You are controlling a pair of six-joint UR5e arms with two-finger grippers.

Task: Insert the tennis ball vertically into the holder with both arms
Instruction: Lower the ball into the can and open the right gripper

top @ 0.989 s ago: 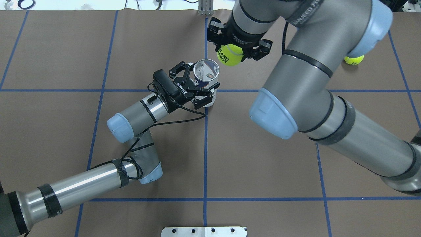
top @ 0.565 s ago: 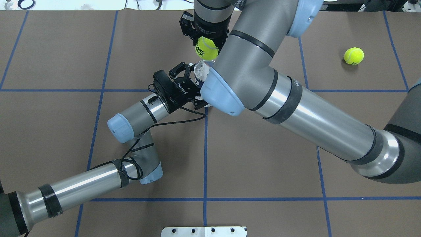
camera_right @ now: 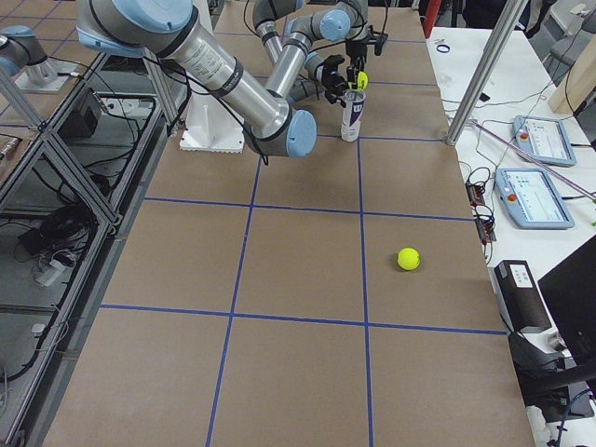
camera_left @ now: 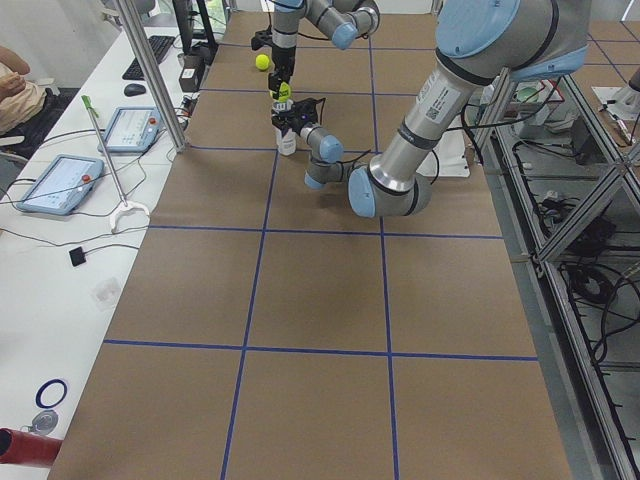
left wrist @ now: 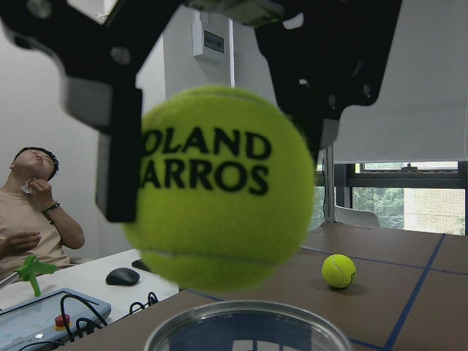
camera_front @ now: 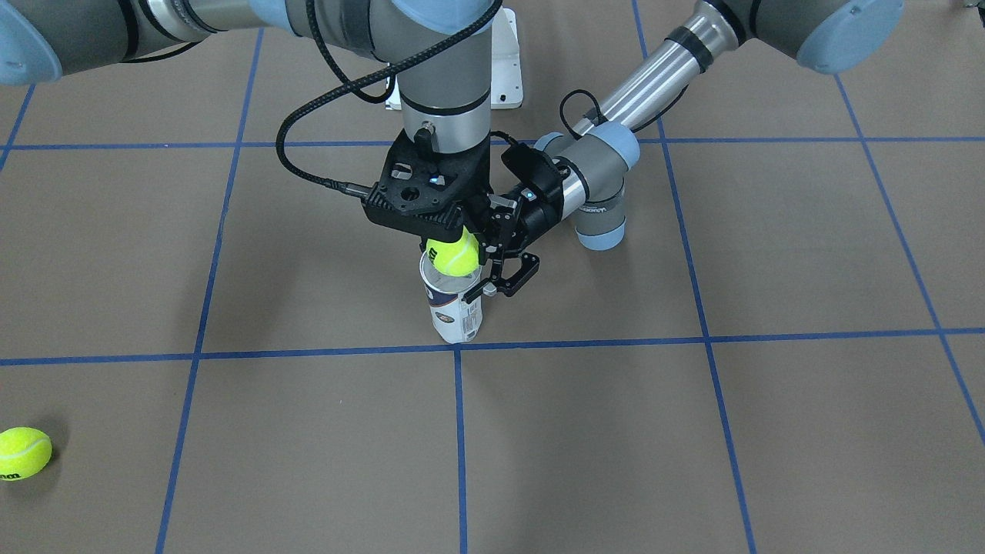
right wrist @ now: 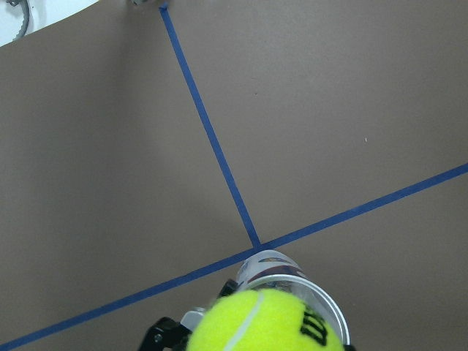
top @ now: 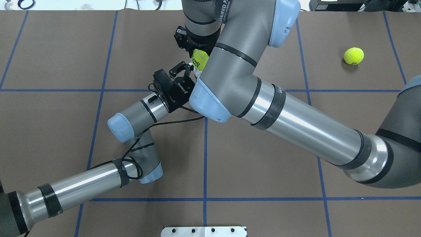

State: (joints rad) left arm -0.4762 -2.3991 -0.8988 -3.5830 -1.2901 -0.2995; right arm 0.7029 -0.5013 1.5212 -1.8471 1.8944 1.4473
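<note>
Right gripper (camera_front: pixel 452 242), clamped on the tennis ball (camera_front: pixel 454 258), is being hung over the mouth of the holder (camera_front: pixel 456 312), which is standing upright on the table (camera_front: pixel 692 446) with the left gripper (camera_front: pixel 500 269) open beside it, so a straight-down drop is being set up.

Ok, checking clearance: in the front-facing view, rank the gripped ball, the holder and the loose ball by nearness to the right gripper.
1. the gripped ball, in the right gripper.
2. the holder, just beneath it.
3. the loose ball, far off at the view's lower left.
</note>
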